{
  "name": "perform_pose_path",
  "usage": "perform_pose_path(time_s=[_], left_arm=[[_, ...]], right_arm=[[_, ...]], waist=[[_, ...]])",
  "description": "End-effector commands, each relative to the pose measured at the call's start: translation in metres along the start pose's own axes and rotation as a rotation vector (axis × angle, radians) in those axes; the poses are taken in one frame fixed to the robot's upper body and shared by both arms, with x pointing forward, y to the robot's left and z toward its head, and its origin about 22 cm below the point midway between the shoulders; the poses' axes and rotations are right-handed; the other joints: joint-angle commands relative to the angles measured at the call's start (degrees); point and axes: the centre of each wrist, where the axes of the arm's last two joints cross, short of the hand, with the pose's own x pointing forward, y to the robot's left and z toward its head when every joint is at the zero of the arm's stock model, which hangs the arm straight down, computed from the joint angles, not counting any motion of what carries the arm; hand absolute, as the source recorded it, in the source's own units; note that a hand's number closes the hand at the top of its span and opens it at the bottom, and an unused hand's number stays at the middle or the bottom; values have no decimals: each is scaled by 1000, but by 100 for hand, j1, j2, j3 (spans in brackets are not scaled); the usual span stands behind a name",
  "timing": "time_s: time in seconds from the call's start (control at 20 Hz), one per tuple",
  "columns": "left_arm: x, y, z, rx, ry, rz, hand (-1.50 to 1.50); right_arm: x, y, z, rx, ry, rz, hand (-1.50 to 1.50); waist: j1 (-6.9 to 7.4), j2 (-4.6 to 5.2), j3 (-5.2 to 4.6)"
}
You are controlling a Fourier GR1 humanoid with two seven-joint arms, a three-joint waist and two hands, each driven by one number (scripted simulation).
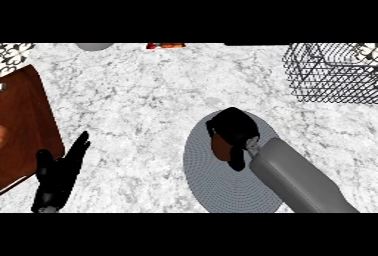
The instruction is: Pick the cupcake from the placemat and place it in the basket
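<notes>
A round grey placemat (pixel 214 185) lies on the marble counter at the lower middle. On its upper part sits the brown cupcake (pixel 220 145), mostly hidden by my right hand (pixel 236 129), whose black fingers and thumb curl round it from above and from the right. The black wire basket (pixel 332 72) stands at the far right of the counter, well away from the hand. My left hand (pixel 60 172) rests open at the lower left, fingers straight and pointing up, holding nothing.
A dark brown wooden board (pixel 22 125) lies along the left edge beside the left hand. A grey round object (pixel 94 46) and a red-orange item (pixel 166 45) show at the top edge. Marble counter spans between the placemat and the basket.
</notes>
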Motion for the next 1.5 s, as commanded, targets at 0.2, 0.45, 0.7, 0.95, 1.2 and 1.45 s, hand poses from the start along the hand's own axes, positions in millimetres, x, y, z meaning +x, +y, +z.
perform_pose_path(time_s=[0.2, 0.45, 0.7, 0.95, 1.2, 1.45], left_arm=[[-24, -3, 3, 19, 133, 18, 0], [-33, 2, 20, 11, 176, 37, 0], [-38, 4, 19, 43, 155, 40, 0], [-27, 0, 9, 27, 130, 27, 0], [-53, -6, 21, 12, 159, 28, 0], [-38, -1, 10, 10, 149, 23, 0]], right_arm=[[-3, 26, 13, -73, 427, -156, 150], [8, -18, 37, -306, 444, -250, 150], [19, -65, 58, -678, 308, -806, 150], [-5, -127, 112, -930, 313, -811, 150], [-28, -172, 167, -1018, 425, -776, 150], [-58, -218, 199, -1100, 526, -824, 150]], waist=[[-159, 47, -82], [-112, 18, -78], [-268, 10, -61], [-201, 31, -81], [-160, 25, -89], [-55, 67, -86]])
